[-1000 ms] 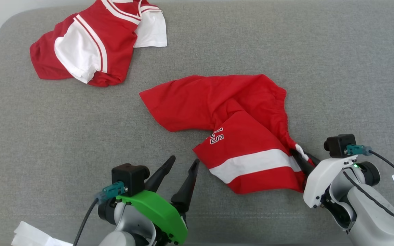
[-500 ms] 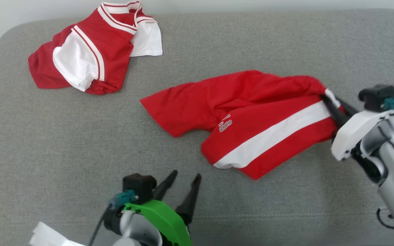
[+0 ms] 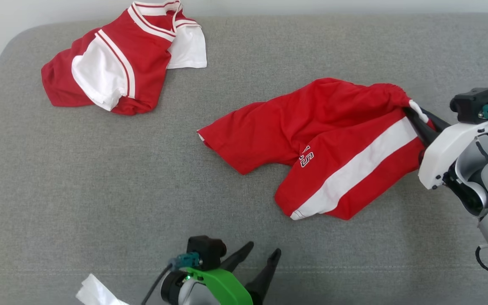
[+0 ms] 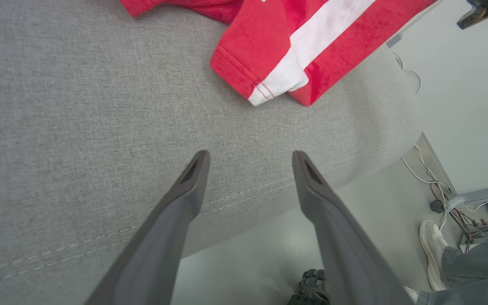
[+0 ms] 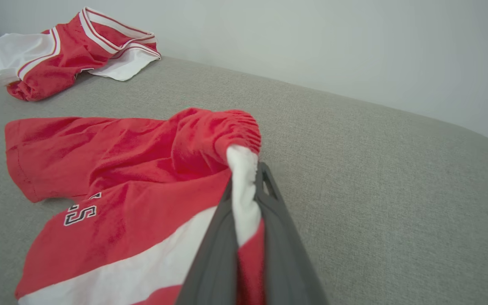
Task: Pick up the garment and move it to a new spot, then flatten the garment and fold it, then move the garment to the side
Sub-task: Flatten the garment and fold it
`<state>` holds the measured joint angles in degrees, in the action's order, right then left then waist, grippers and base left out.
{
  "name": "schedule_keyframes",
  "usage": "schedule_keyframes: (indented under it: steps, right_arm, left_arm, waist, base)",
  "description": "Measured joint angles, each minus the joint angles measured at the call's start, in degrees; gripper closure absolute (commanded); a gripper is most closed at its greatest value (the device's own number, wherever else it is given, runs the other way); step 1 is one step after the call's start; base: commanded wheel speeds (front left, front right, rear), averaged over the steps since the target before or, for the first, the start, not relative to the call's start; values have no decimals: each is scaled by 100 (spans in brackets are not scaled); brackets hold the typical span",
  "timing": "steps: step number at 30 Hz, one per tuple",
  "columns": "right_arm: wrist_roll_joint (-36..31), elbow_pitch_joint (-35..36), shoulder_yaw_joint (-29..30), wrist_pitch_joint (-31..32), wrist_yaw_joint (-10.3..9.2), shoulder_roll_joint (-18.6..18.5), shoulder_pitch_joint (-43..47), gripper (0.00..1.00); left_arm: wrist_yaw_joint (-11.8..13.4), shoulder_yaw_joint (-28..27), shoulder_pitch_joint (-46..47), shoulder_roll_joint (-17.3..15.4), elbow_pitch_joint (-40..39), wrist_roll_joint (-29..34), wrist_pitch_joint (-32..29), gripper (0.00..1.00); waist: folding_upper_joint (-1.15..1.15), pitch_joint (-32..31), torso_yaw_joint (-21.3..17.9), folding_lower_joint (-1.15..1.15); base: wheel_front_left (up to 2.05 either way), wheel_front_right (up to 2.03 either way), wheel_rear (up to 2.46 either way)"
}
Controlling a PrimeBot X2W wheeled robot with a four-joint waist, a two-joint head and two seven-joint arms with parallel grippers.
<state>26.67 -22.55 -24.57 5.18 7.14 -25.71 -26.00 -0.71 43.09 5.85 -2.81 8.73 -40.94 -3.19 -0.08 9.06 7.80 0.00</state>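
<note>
Dragged rightward since earlier frame: red shorts [image 3: 333, 140], now sprawled centre-right on grey cushion [image 3: 100, 169]. right gripper [image 3: 415, 112] at right edge pinches white-trimmed waistband corner. left gripper [image 3: 264, 249] bottom centre, fingers spread, empty. Red-white jersey [image 3: 117, 59] upper left.

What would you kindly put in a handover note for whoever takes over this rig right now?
Right gripper: shut on the waistband end of the red shorts.
Left gripper: open, empty, hovering at the near edge of the grey cushion.
Shorts: crumpled, right of centre, legs lying on the cushion. A red-and-white shirt lies bunched at the far left.
Done: grasp made.
Left: set the shorts down at a new spot, flatten, fold, move aside.
</note>
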Motion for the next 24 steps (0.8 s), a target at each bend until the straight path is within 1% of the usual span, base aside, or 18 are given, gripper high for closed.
schedule_keyframes:
  steps: [3, 6, 11, 18, 21, 24]
  right_arm:
    - [58, 78, -67, 66, 0, 16, -86, 100]
    - [63, 147, -122, 107, 0, 11, -182, 100]
    - [104, 223, -154, 155, 0, -12, -293, 100]
    - [138, 370, -208, 204, 0, -30, -452, 100]
    - [157, 422, -242, 247, 0, -29, -530, 100]
    - [157, 485, -248, 253, 0, -31, -559, 100]
  left_arm:
    - [-38, 15, 156, -5, 65, -259, 134, 0]
    - [-81, 177, 292, -5, 57, -708, 299, 0]
    - [-181, 449, 536, -5, 96, -1126, 488, 0]
    - [-165, 687, 897, -5, 420, -1229, 705, 0]
    - [-81, 717, 1056, -5, 614, -1251, 766, 0]
    - [-77, 749, 1174, -3, 732, -1298, 789, 0]
  waist:
    - [0, 48, -18, 0]
    - [0, 94, -62, 0]
    - [0, 178, -156, 0]
    - [0, 310, -308, 0]
    - [0, 373, -383, 0]
    - [0, 420, -431, 0]
  base:
    - [0, 0, 0]
    - [0, 0, 0]
    - [0, 0, 0]
    - [0, 0, 0]
    - [0, 0, 0]
    - [0, 0, 0]
